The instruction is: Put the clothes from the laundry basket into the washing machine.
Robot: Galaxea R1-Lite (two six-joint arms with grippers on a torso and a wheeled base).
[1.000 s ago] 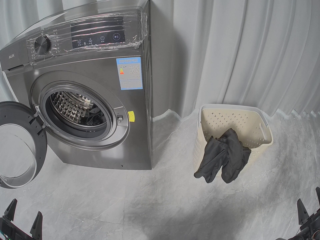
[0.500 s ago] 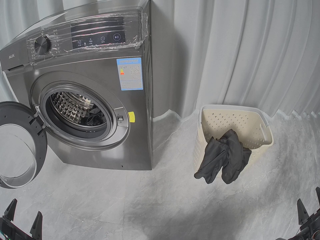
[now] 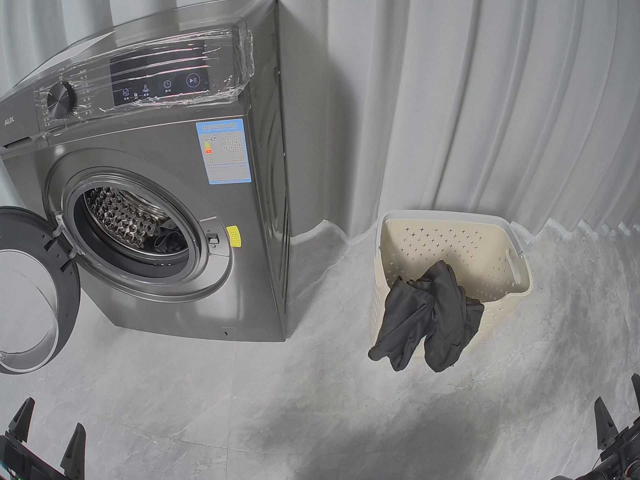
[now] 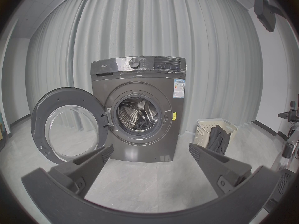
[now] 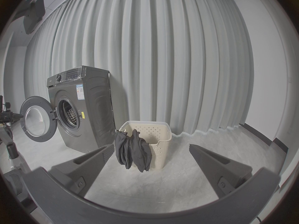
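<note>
We see our right gripper (image 5: 151, 147) with its fingers spread wide and empty, and beyond it the cream laundry basket (image 5: 160, 153) beside the washing machine (image 5: 93, 109), dark clothes (image 5: 134, 151) draped over its near rim, the machine's round door (image 5: 37, 121) swung open.

The washing machine (image 3: 260, 168) is carrying all the print. A short brand mark (image 3: 9, 121) is sitting above and left of the door opening (image 3: 130, 235). A blue-and-white label (image 3: 223, 151) is sticking above and right of it, its print too small to read. A small yellow sticker (image 3: 234, 236) is sitting just right of it. White icons are showing on the control panel (image 3: 160, 81) above.
</note>
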